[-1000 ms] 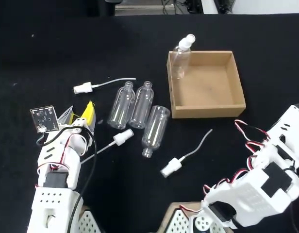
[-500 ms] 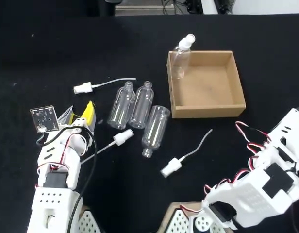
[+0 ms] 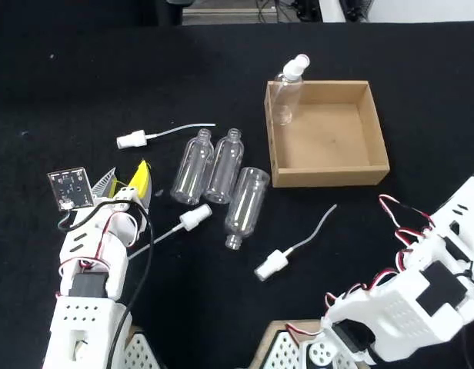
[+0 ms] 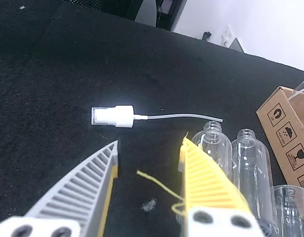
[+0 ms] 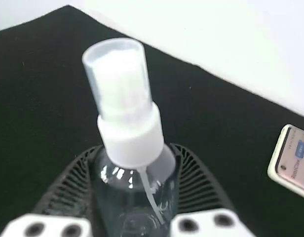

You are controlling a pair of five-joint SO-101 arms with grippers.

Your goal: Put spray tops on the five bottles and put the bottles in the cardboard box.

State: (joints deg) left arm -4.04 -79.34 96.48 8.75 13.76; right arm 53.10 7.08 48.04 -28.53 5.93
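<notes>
My right gripper (image 5: 130, 195) is shut on a clear bottle (image 5: 130, 187) fitted with a white spray top (image 5: 123, 106); that arm (image 3: 422, 292) sits at the lower right of the table. My left gripper (image 4: 149, 153) is open, its grey and yellow fingers just short of a loose spray top (image 4: 112, 116) (image 3: 133, 139). Three open bottles (image 3: 221, 173) lie left of the cardboard box (image 3: 327, 178). One capped bottle (image 3: 287, 92) stands in the box's far left corner. Two more spray tops (image 3: 192, 218) (image 3: 272, 264) lie in front of the bottles.
A small circuit board (image 3: 70, 187) is mounted on the left arm (image 3: 95, 254). A phone (image 5: 292, 157) shows on the table beyond the held bottle. Black cloth covers the table, with open room at the far left and far right.
The right arm has drifted slightly down and to the right. The left arm and the loose items have not moved.
</notes>
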